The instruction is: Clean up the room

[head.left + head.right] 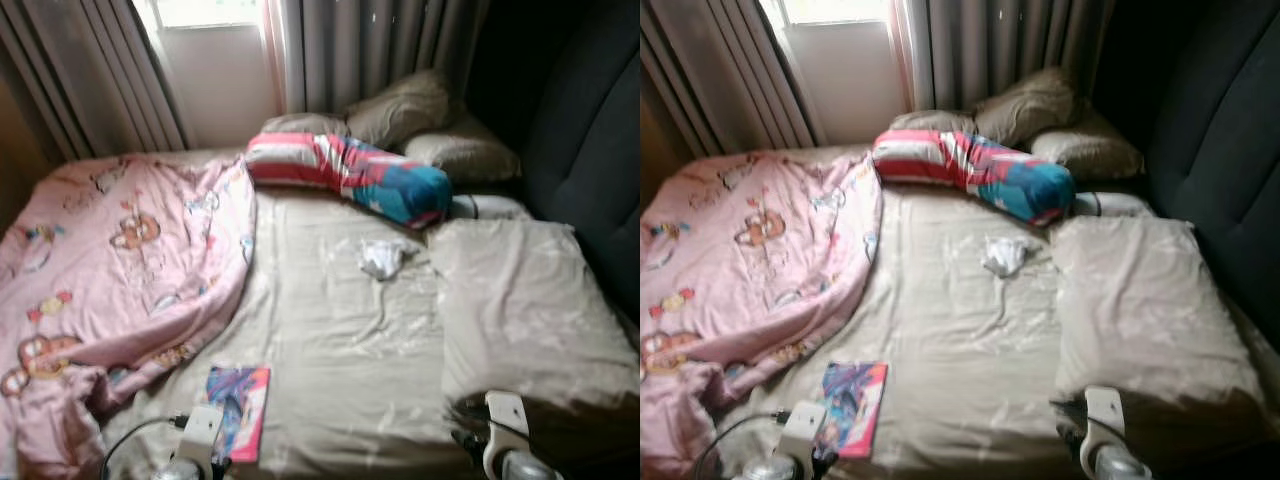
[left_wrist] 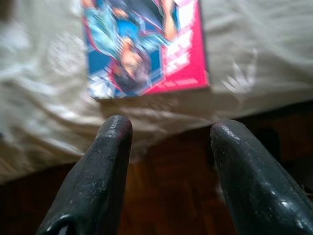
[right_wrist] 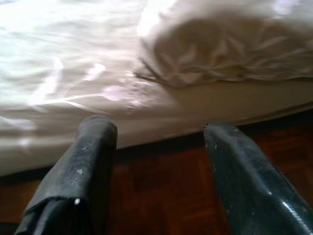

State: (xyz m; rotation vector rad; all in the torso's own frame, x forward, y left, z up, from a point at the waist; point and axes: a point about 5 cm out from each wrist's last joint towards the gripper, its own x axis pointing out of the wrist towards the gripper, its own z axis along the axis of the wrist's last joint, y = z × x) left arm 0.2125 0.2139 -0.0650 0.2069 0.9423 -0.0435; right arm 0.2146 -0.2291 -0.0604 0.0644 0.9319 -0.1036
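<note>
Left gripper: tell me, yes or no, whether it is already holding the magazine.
No. In the left wrist view the left gripper has its fingers spread with nothing between them, and the magazine lies ahead on the bed sheet, untouched.

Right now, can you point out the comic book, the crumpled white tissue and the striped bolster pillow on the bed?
comic book (image 1: 239,408): left eye view, middle of its cover.
crumpled white tissue (image 1: 381,257): left eye view, centre of the wad.
striped bolster pillow (image 1: 350,172): left eye view, middle of its length.

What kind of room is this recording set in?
Most likely a bedroom: a bed with a wrinkled beige sheet, a pink cartoon-print blanket thrown across it, beige pillows piled against grey curtains, and a dark padded headboard along one side.
</note>
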